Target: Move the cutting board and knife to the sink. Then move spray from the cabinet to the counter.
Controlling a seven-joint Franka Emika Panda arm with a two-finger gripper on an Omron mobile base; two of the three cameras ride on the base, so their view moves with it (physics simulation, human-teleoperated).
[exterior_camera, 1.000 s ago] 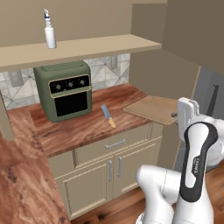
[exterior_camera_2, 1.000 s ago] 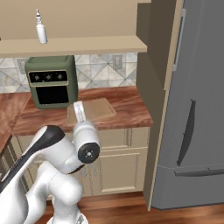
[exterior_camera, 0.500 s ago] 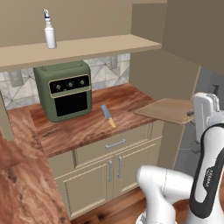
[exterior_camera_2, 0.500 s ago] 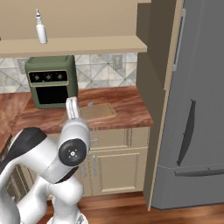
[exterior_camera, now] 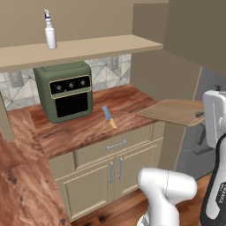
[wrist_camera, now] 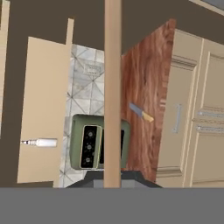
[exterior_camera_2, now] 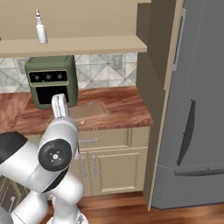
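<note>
My gripper (exterior_camera: 199, 115) is shut on the right end of the light tan cutting board (exterior_camera: 173, 110). It holds the board level in the air, in front of the counter. In the hand view the board (wrist_camera: 112, 87) runs edge-on up from the gripper (wrist_camera: 112, 178). In the right base view the board (exterior_camera_2: 89, 111) shows behind my arm. The knife (exterior_camera: 108, 117) lies on the counter in front of the oven, orange handle towards the edge. The white spray (exterior_camera: 50, 33) stands on the cabinet shelf (exterior_camera: 97, 46) above. The sink is out of view.
A green countertop oven (exterior_camera: 66, 90) sits at the back of the counter under the shelf. A tall beige panel (exterior_camera: 152, 66) closes the counter's right end. Beyond it stands a grey fridge (exterior_camera_2: 192, 109). Beige drawers and doors (exterior_camera: 114, 163) lie below.
My arm has drawn the cutting board back from the counter towards me. The knife and spray have stayed put.
</note>
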